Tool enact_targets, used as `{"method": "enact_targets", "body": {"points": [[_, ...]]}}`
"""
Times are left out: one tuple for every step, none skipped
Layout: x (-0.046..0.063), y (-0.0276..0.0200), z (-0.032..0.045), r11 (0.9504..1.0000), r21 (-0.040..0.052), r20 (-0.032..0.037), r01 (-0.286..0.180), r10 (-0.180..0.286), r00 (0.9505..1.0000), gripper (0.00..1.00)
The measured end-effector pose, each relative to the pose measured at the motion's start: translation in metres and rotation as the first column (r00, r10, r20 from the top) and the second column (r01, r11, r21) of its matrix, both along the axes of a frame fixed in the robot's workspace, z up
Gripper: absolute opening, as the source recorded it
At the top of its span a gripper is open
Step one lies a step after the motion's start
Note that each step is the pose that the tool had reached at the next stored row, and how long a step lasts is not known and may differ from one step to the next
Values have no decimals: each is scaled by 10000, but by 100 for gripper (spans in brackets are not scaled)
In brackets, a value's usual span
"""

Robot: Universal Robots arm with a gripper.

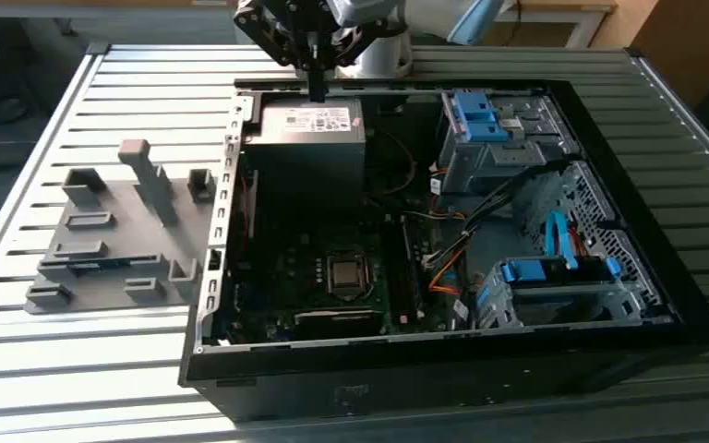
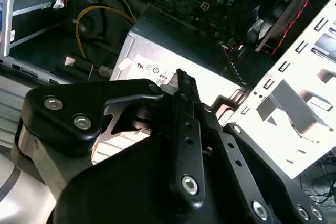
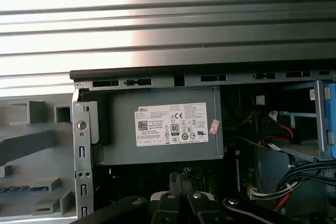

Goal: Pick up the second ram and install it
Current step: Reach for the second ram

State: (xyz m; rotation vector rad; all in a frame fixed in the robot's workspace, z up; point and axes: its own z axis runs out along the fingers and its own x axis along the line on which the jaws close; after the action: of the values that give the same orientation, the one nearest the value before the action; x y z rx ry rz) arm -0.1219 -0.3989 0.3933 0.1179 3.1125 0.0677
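Observation:
My gripper point(image 1: 317, 90) hangs above the grey power supply point(image 1: 310, 122) at the far end of the open computer case point(image 1: 213, 277). Its two black fingers are pressed together with nothing between them, as both wrist views show point(image 2: 181, 83) point(image 3: 181, 178). The second ram point(image 1: 99, 262) is a thin blue-green stick lying in a slot of the grey holder block point(image 1: 145, 198), on the exterior view's left of the case and well apart from the gripper. In the first wrist view the ram point(image 3: 23, 188) shows as a blue strip in the holder point(image 3: 31, 142).
The motherboard point(image 1: 330, 277) lies on the case floor with its processor socket in the middle. Blue drive cages point(image 1: 490, 125) point(image 1: 552, 277) and loose cables point(image 1: 453, 249) fill the exterior view's right side of the case. Everything stands on a ribbed metal table point(image 1: 71, 388).

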Motion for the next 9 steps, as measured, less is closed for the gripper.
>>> {"method": "enact_targets", "body": {"points": [[0,0,0,10000,0,0,1,-1,10000,11],[0,0,0,10000,0,0,1,-1,10000,11],[0,0,0,10000,0,0,1,-1,10000,11],[0,0,0,10000,0,0,1,-1,10000,11],[0,0,0,10000,0,0,0,0,10000,11],[-3,0,0,10000,-1,0,1,-1,10000,11],[-6,0,1,10000,-2,-1,1,-1,10000,11],[-9,0,0,10000,-1,0,1,-1,10000,11],[-15,0,0,10000,-1,-1,2,-2,10000,11]]}}
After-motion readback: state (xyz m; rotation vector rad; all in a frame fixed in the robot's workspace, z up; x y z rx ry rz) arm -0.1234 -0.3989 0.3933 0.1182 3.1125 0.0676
